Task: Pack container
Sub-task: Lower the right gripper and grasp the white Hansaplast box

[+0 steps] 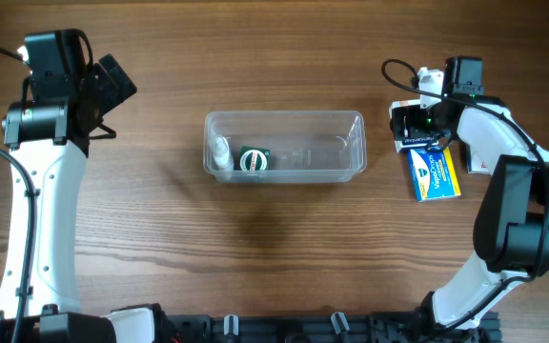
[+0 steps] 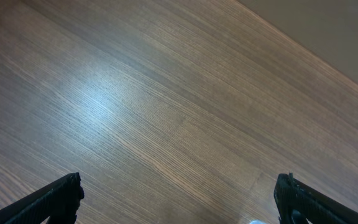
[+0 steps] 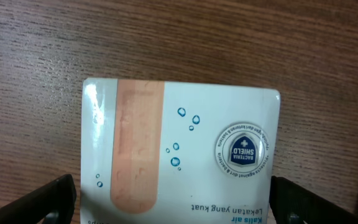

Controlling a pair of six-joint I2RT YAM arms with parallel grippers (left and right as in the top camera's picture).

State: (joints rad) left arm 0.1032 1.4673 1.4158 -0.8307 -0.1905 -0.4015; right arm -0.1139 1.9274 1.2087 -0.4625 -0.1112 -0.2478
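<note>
While the container (image 1: 332, 177) sits at the centre of the wooden table (image 1: 284, 257), its long sides running from 9 to 3 o'clock, we see both arms well apart from it. At its 9 o'clock end lies a small white bottle (image 1: 220, 152) and, just beside it toward 3 o'clock, a round green tin (image 1: 253, 159). Something clear lies past the tin, too faint for us to name. The left gripper (image 2: 178, 198) hangs at about 10 o'clock from the container. In its wrist view we find the two dark fingers (image 2: 51, 200) spread wide at the bottom corners with only bare wood grain between them, so it grips nothing. The right gripper (image 3: 174, 198) is at roughly 3 o'clock from the container, poised over the middle of a blue-and-white plaster box (image 1: 435, 173) that lies flat on the table. From the right wrist we see that box face up, a printed plaster strip and a round shield badge on it. The fingers are spread as widely as the left pair, one at each side edge of the box — whether either pad touches the cardboard we cannot tell.
</note>
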